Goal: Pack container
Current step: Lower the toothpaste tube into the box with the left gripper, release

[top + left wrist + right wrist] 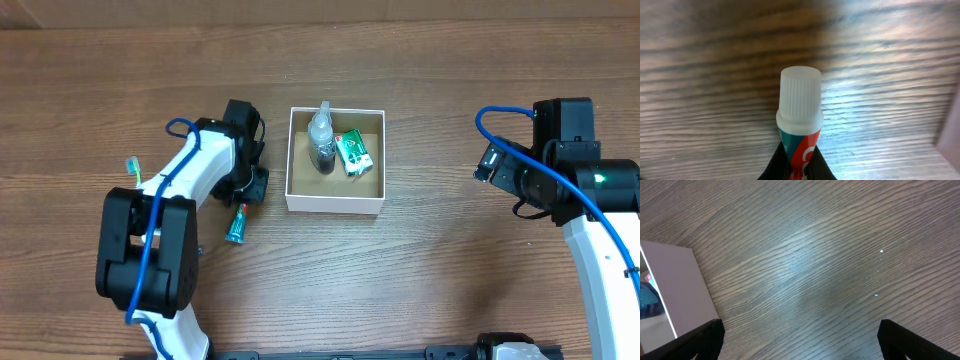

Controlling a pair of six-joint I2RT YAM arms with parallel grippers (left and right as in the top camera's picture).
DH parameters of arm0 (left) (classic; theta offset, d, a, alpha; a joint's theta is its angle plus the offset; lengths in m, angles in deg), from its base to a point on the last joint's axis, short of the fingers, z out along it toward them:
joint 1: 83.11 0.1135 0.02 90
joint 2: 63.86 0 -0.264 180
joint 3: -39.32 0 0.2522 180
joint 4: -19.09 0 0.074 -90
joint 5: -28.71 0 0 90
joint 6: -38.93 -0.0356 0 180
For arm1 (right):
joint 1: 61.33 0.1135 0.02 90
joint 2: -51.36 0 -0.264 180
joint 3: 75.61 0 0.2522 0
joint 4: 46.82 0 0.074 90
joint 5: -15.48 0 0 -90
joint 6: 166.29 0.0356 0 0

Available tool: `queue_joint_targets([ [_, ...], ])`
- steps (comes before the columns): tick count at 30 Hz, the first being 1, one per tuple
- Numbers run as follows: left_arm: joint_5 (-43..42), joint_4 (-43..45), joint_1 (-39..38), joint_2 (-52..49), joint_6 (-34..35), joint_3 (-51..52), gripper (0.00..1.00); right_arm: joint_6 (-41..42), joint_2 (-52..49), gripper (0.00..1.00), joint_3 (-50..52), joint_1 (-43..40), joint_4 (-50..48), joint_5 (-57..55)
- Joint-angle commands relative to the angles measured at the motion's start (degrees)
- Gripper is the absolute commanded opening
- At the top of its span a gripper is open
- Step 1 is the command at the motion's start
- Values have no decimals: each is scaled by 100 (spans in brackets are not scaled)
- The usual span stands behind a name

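The container (334, 203) is a small white-walled box with a brown inside at the table's middle. It holds a clear pump bottle (321, 140) and a green packet (354, 152). My left gripper (246, 192) is just left of the box, shut on a teal and red toothpaste tube (237, 226). In the left wrist view the jaws (800, 169) pinch the tube (799, 142), whose white cap points away over the wood. My right gripper (490, 163) is open and empty to the right of the box. Its jaws (800, 340) hang over bare wood, with the container's wall (675, 285) at the left.
A green toothbrush (133, 168) lies at the left, beyond my left arm. A pale edge at the far right of the left wrist view (952, 130) looks like the box's wall. The table is brown wood.
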Motion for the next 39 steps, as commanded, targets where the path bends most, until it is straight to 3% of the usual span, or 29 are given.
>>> queue_joint_targets([
  [1,-136,-90,-138,1211,190,-682,4,-17,7,100,31,-11,-42,4],
  [3,-173,57,-374,1786,31,-831,4,-17,9,100,31,-11,-48,4],
  [7,-131,756,-1530,2632,-970,-835,4,-17,7,100,31,-11,-94,4],
  [13,328,1196,-2778,1923,-2424,-820,4,-17,7,100,31,-11,-85,7],
  [18,831,1493,-2778,850,-2514,-822,4,-17,7,100,31,-11,-48,4],
  [24,940,1790,-2769,673,-2518,-822,5,-17,7,100,31,-11,-50,4],
  [25,940,1781,-2769,673,-2518,-822,17,-17,7,100,31,-11,-55,4],
  [26,940,1766,-2771,673,-2516,-822,41,-17,7,100,31,-11,-57,4],
  [28,942,1698,-2778,719,-2492,-846,54,-17,9,100,31,-11,-57,4],
  [29,986,1652,-2780,804,-2321,-879,74,-20,7,100,31,-11,-59,4],
  [32,1335,1392,-2769,1248,-1558,-990,78,-17,7,100,35,-11,-59,4],
  [35,1585,809,-2444,2144,-258,-1029,79,-20,7,100,35,-11,-59,0],
  [39,1576,-428,-1080,3163,1908,-986,83,-17,7,100,35,-11,-94,-13],
])
